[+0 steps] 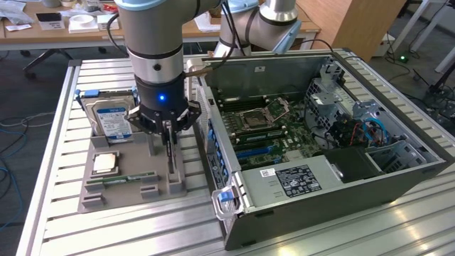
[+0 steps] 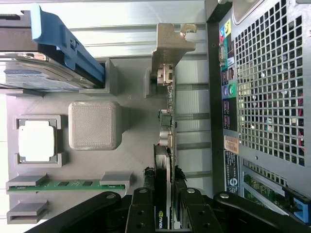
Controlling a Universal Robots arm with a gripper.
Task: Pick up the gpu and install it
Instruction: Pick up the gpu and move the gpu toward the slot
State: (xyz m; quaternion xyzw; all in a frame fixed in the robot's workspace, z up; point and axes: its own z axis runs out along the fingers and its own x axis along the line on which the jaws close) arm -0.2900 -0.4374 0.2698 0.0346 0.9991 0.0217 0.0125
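**GPU pinched on edge at the fixture tray's right side**

Start at the fixture tray's (image 1: pixel 135 160) left side in the exterior view. You see a hard drive (image 1: pixel 112 120) standing on edge in the tray's back corner. In front of it a processor chip (image 1: pixel 104 162) lies flat, and a green memory stick (image 1: pixel 128 177) sits in cradles near the tray's front.

Move to the tray's right side. The GPU (image 2: pixel 164 145) stands on edge along it, with its metal bracket toward the hard-drive end. The gripper (image 2: pixel 163 171) comes down from above, and its fingers (image 2: pixel 141 208) press on both faces, pinching the card. You cannot tell whether the card has left the tray's holders.

Just beyond the tray's right edge, the open computer case (image 1: pixel 341 197) lies on its side.
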